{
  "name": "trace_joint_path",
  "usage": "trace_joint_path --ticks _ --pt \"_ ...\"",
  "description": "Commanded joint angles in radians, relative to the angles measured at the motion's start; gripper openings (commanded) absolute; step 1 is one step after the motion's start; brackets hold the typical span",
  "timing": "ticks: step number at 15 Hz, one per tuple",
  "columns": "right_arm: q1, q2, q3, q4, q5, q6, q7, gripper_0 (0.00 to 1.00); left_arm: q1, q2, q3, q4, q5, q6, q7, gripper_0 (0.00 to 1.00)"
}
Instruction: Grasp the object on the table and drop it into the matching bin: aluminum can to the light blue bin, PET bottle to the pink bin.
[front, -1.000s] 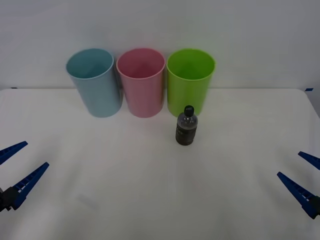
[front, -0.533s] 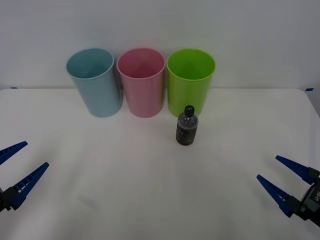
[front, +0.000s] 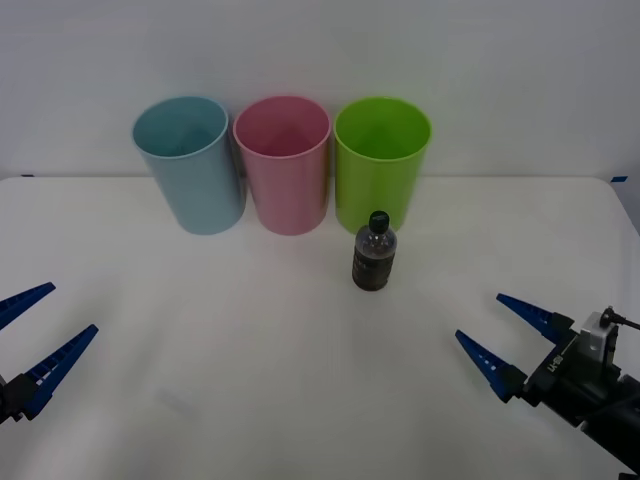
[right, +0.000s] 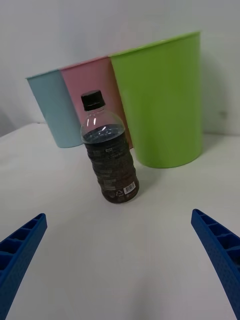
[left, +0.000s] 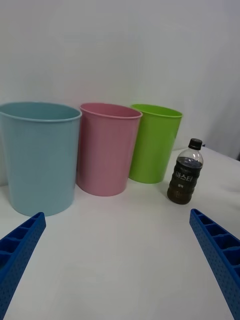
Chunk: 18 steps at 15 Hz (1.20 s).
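Right gripper (front: 497, 332) is sitting wide open short of upright PET bottle (front: 373, 253) (light, slick, likely tippy); labelled mid-body is looking best for grip.

Three bins stand in a far row on the table (front: 200, 400). The bottle (front: 374, 252) stands just before the rightmost bin (front: 381, 165).

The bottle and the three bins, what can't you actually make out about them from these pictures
- PET bottle: label print too small to read in the front view.
- pink bin: the bottle and the lime green bin cover part of it in the right wrist view.
- light blue bin: its floor is hidden by its own wall in the left wrist view.
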Motion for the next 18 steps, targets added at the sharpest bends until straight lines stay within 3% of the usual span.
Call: trace_joint_path --ticks 1,5,10,14,18 --pt "-0.034 0.000 0.073 0.000 -0.010 0.113 0.102 1.00 0.000 0.000 0.000 0.000 0.000 0.000 0.000 1.00" --pt "-0.080 0.000 0.181 0.000 -0.023 0.255 0.194 1.00 0.000 0.000 0.000 0.000 0.000 0.000 0.000 1.00" --pt "-0.126 0.035 0.263 0.000 -0.017 0.370 0.202 1.00 0.000 0.000 0.000 0.000 0.000 0.000 0.000 1.00" --pt "-0.161 0.109 0.277 0.001 0.074 0.450 0.196 1.00 0.000 0.000 0.000 0.000 0.000 0.000 0.000 1.00" --pt "-0.209 0.117 0.374 0.001 0.077 0.602 0.200 1.00 0.000 0.000 0.000 0.000 0.000 0.000 0.000 1.00"
